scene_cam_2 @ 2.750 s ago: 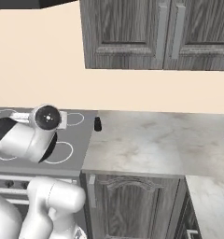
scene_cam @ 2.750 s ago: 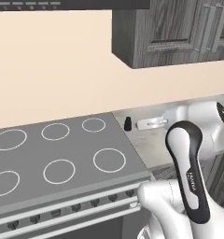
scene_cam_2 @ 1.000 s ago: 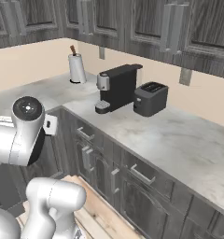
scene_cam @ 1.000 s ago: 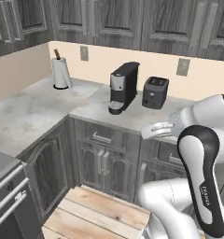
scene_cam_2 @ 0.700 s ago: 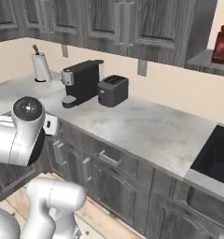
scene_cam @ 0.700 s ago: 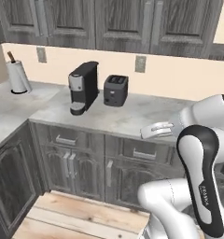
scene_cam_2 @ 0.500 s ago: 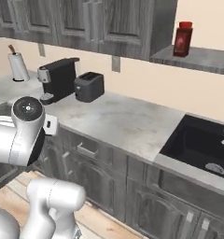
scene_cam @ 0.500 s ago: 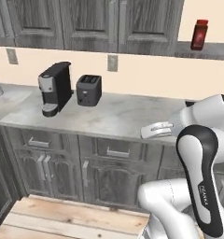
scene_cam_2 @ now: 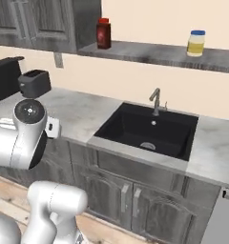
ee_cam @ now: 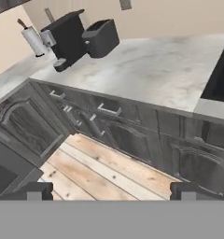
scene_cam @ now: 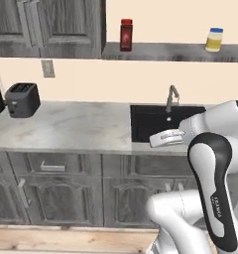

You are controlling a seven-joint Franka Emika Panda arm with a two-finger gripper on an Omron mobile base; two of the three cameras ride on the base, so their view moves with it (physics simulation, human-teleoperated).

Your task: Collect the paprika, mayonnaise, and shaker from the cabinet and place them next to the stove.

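Apparently on the fetching step, the empty gripper (ee_cam: pixel 109 191), jaws spread wide, must next reach up to the paprika (scene_cam: pixel 126 35) or mayonnaise (scene_cam: pixel 214 39) on the far cabinet (scene_cam: pixel 180 51) shelf.
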